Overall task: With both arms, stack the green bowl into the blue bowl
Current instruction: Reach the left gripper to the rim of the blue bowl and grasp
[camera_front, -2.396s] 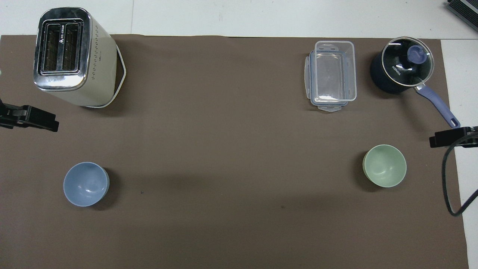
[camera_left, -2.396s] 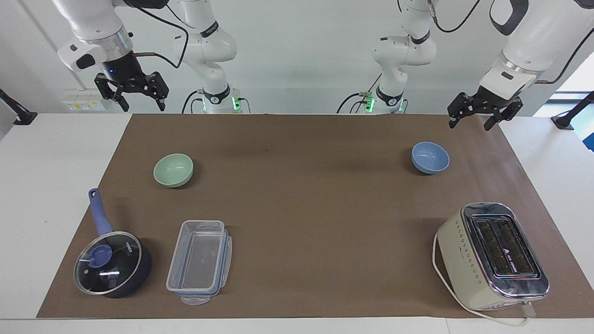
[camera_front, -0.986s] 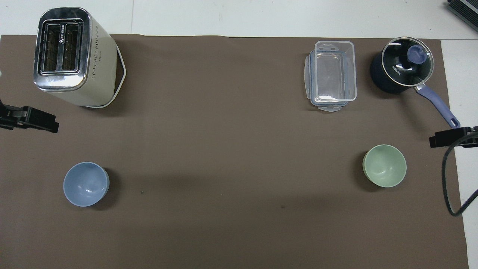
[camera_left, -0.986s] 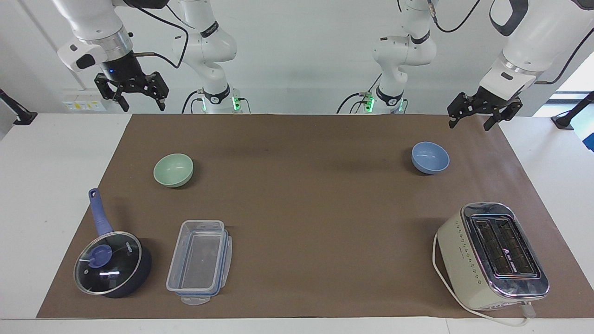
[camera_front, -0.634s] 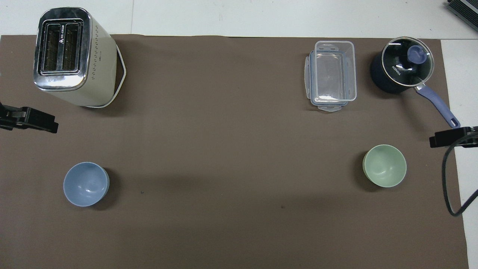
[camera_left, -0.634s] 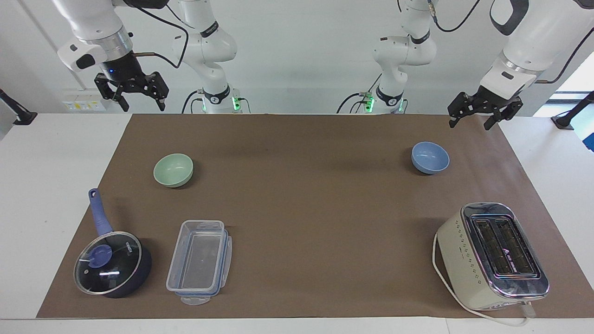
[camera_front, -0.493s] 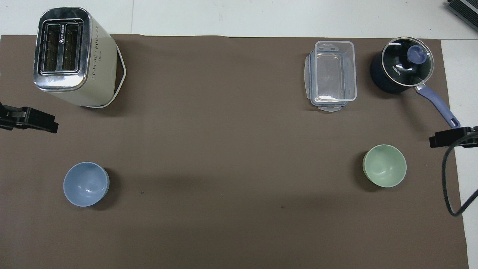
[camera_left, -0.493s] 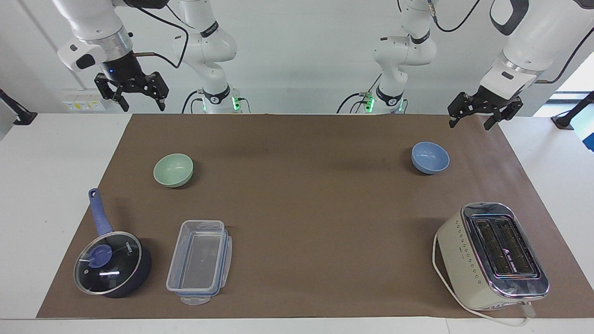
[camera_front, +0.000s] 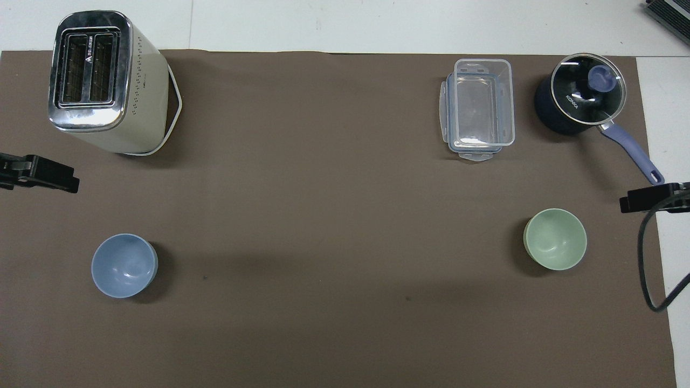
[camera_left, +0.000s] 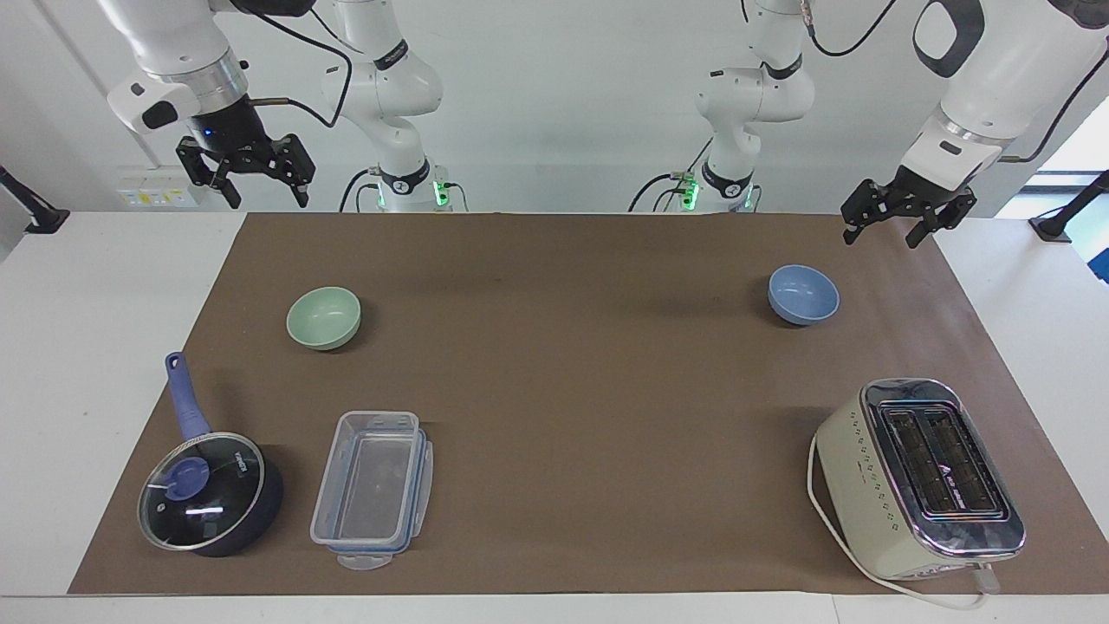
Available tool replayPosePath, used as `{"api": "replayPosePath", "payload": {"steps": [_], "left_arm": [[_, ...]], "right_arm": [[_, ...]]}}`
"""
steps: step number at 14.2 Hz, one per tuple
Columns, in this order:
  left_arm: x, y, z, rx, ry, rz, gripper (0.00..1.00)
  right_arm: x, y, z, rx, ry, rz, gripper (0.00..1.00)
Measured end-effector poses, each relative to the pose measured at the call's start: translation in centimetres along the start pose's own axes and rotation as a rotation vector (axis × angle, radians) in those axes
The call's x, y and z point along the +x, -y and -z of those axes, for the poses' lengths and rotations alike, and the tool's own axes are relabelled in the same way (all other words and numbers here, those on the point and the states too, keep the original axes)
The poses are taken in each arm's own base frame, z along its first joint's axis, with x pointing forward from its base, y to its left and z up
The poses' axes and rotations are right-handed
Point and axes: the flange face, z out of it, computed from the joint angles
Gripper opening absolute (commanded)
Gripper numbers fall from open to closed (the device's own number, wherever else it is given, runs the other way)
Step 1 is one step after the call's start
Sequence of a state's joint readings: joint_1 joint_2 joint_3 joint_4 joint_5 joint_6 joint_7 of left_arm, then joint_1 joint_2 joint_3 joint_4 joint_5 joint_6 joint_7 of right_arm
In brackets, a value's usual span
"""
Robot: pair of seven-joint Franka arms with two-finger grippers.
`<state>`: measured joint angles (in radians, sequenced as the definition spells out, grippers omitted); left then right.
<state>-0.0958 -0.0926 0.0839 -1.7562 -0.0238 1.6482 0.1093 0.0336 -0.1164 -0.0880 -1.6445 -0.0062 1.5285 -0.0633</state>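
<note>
Bowls sit well apart on the brown mat covering the table (camera_left: pixel 104 286): the green bowl (camera_left: pixel 323 317) toward the right arm's end, nearer the robots than the saucepan (camera_left: pixel 208 490) and clear container (camera_left: pixel 372 490); the blue bowl (camera_left: pixel 803 294) toward the left arm's end, nearer the robots than the toaster (camera_left: pixel 923 477). The right gripper (camera_left: pixel 245 173) hangs raised over the mat's corner, fingers spread, holding nothing. The left gripper (camera_left: pixel 905 221) hangs over the other corner, spread and empty too.

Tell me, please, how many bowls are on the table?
2. The green bowl sits toward the right arm's end, the blue bowl toward the left arm's end; none looks hidden.
</note>
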Motion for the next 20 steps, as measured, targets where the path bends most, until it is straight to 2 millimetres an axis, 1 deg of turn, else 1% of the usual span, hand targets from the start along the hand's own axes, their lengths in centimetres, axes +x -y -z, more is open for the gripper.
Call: {"api": "replayPosePath", "payload": {"steps": [3,7,9,11,13,15,18,20], "left_arm": [[-1.5,1.4,-3.0,-0.007,0.020,-0.012,1.00],[-2.8,3.5,-7.1,-0.010,0.016,-0.008,1.00],[-3.5,4.6,-8.7,-0.014,0.015,-0.013,1.00],[-4.2,6.2,-10.4,-0.034,0.006,-0.029,1.00],[-5.1,7.7,-12.6,-0.056,0.007,-0.043,1.00],[-5.8,8.3,-14.3,-0.088,0.010,-0.047,1.00],[-6.5,8.6,-16.6,-0.133,-0.003,-0.051,1.00],[-7.3,8.9,-18.6,-0.154,-0.005,-0.053,1.00]], "right_arm": [[0.0,0.0,0.0,0.000,0.000,0.000,1.00],[0.0,0.0,0.0,0.000,0.000,0.000,1.00],[0.0,0.0,0.0,0.000,0.000,0.000,1.00],[0.0,0.0,0.0,0.000,0.000,0.000,1.00],[0.0,0.0,0.0,0.000,0.000,0.000,1.00],[0.0,0.0,0.0,0.000,0.000,0.000,1.00],[0.0,0.0,0.0,0.000,0.000,0.000,1.00],[0.0,0.0,0.0,0.000,0.000,0.000,1.00]]}}
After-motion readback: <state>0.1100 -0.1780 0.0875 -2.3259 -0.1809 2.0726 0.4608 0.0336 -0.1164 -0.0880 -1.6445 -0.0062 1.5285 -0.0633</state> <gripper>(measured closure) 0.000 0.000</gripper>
